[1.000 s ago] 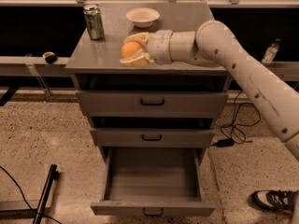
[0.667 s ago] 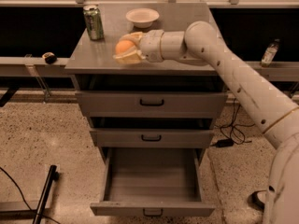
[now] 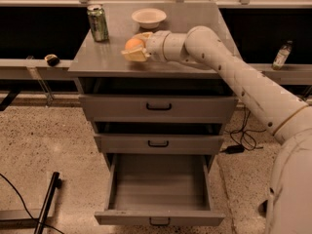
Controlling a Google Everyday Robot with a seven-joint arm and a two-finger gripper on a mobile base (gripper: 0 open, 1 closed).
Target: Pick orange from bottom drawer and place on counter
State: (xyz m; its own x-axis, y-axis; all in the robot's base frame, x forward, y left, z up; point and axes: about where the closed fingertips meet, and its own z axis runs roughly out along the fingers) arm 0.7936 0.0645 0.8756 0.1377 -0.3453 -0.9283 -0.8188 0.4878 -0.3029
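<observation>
The orange (image 3: 133, 44) is held between the pale fingers of my gripper (image 3: 135, 47), low over the middle of the grey counter (image 3: 195, 57). I cannot tell whether the orange touches the counter. My white arm reaches in from the right. The bottom drawer (image 3: 158, 189) is pulled out and its inside looks empty.
A green can (image 3: 98, 23) stands at the counter's back left and a white bowl (image 3: 148, 17) at its back middle. The two upper drawers (image 3: 158, 106) are shut. A small dark round object (image 3: 51, 59) lies on the left ledge, a bottle (image 3: 282, 55) on the right ledge.
My gripper has carried the orange a little to the left over the counter.
</observation>
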